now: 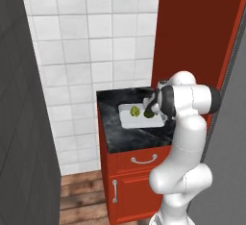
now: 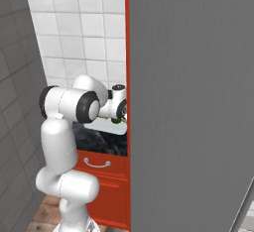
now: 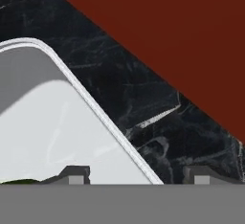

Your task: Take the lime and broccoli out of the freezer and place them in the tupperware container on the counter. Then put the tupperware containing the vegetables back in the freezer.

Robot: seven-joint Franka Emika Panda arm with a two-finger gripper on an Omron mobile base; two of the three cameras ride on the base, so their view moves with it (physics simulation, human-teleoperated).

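Broccoli (image 1: 135,110) & lime (image 1: 149,114) lie in tupperware container (image 1: 126,117) on counter (image 1: 115,137). Gripper (image 3: 134,174) astride tray rim, jaws apart, nothing gripped. Tray prob. light, stiff; pinch rim.

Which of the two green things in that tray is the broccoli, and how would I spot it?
Find the black counter on the red cabinet below the tiled wall. On it lies a shallow white tray holding two green things. The broccoli is the bumpy, yellow-green clump on the left; the lime, beside the robot's arm, is smooth, round and darker.
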